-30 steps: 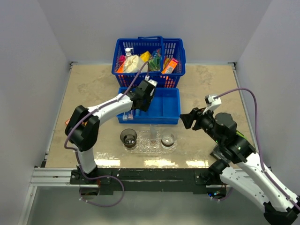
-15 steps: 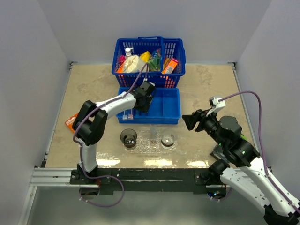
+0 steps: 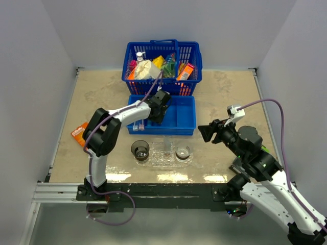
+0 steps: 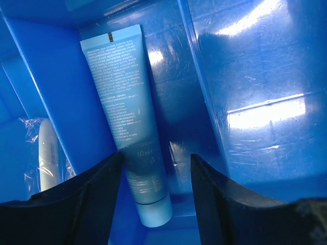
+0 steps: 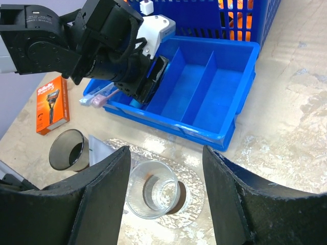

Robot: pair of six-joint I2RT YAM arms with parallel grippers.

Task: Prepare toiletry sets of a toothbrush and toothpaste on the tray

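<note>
My left gripper [image 4: 156, 158] is open, low inside the blue divided bin [image 3: 180, 116]. Its fingers straddle the cap end of a pale blue toothpaste tube [image 4: 126, 112] leaning on a divider. It also shows from above [image 3: 157, 114] and in the right wrist view [image 5: 149, 81]. A clear-wrapped toothbrush [image 4: 46, 158] lies one compartment to the left. Toothbrush ends stick out at the bin's left end [image 5: 99, 97]. The clear bumpy tray [image 3: 164, 160] holds two cups [image 3: 140, 149] [image 3: 183, 152] and a pale tube [image 3: 166, 143]. My right gripper [image 5: 166, 153] is open and empty, in the air to the right of the tray's right cup [image 5: 153, 190].
A blue handled basket [image 3: 162, 66] full of packets and a pump bottle stands behind the bin. An orange razor box [image 3: 78, 133] lies at the left on the table. The right arm hangs over the table's right side.
My left gripper has dropped lower into the bin's left part and its elbow has folded nearer. My right gripper drew back slightly to the right, then stayed still.
</note>
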